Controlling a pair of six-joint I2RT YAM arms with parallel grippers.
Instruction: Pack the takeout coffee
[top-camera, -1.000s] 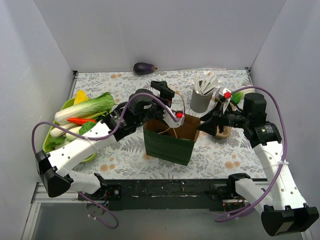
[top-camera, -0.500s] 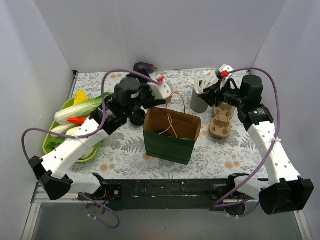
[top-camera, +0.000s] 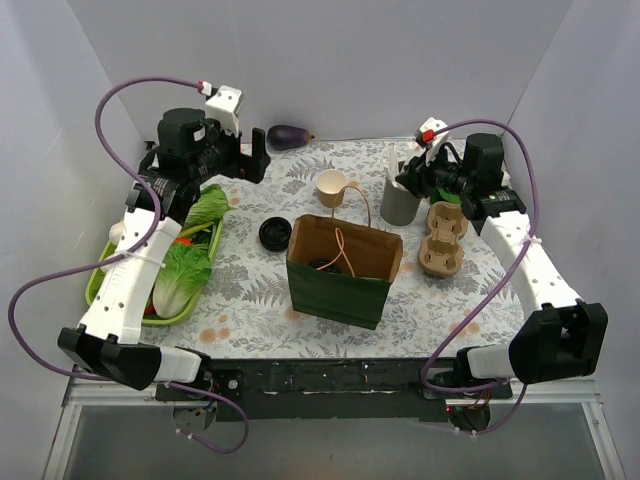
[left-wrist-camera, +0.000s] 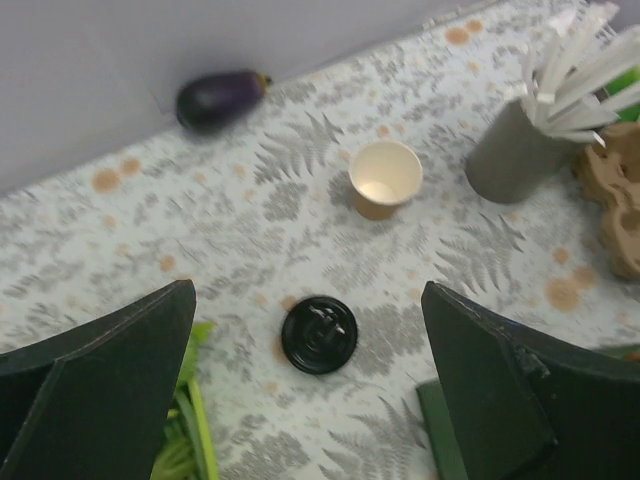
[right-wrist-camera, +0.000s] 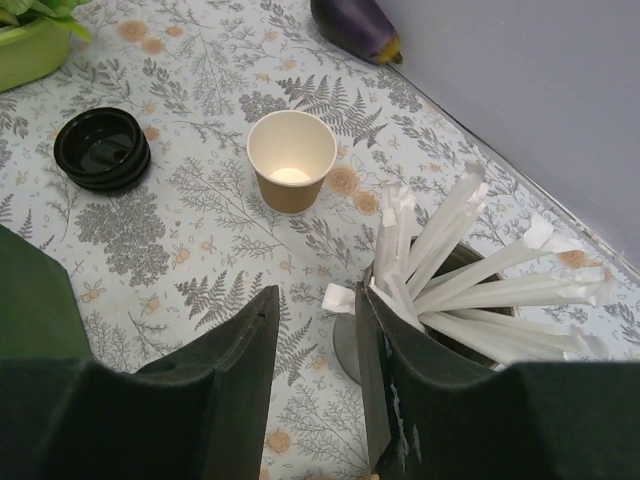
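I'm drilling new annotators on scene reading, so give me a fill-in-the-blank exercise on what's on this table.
1. The tan cup behind the green bag has no ____.
2. The stack of black lids lies on the bag's ____ side.
3. The purple eggplant lies by the back ____.
Missing words: lid; left; wall.

no text, label, brand, number or sign can be read anywhere in view.

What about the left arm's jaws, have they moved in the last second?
Yes. The left gripper, jaws open, has pulled away from the green bag, back and leftward, now left of the eggplant.
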